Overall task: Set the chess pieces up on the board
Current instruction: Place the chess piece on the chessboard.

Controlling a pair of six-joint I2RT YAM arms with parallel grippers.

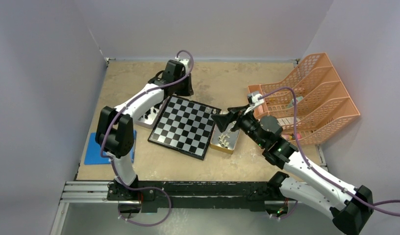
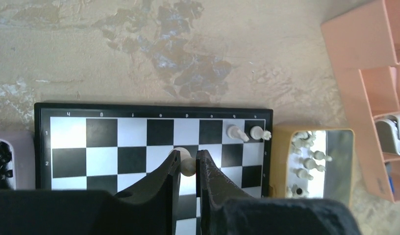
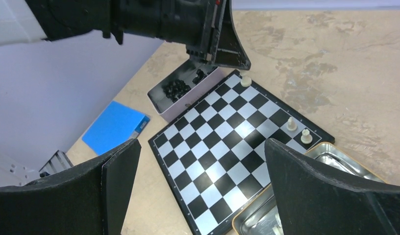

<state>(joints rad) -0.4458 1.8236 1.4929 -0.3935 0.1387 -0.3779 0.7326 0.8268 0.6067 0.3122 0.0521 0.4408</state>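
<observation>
The board (image 1: 181, 129) lies in the middle of the table. My left gripper (image 2: 188, 155) is shut on a cream-white pawn (image 2: 189, 165) low over the board's (image 2: 100, 147) far rows; from the right wrist that pawn (image 3: 245, 81) shows just under the left fingers (image 3: 227, 49). Two more cream pieces (image 2: 236, 132) (image 2: 259, 132) stand on the far right corner squares. My right gripper (image 3: 202, 144) hangs wide open and empty above the board's (image 3: 222, 156) right side, next to the gold-rimmed tray (image 1: 225, 141) of cream pieces (image 2: 311, 159).
A grey tray of black pieces (image 3: 181, 90) lies along the board's left edge. A blue pad (image 1: 95, 149) lies at the near left. An orange file rack (image 1: 311, 98) stands at the right. Walls close in the table on three sides.
</observation>
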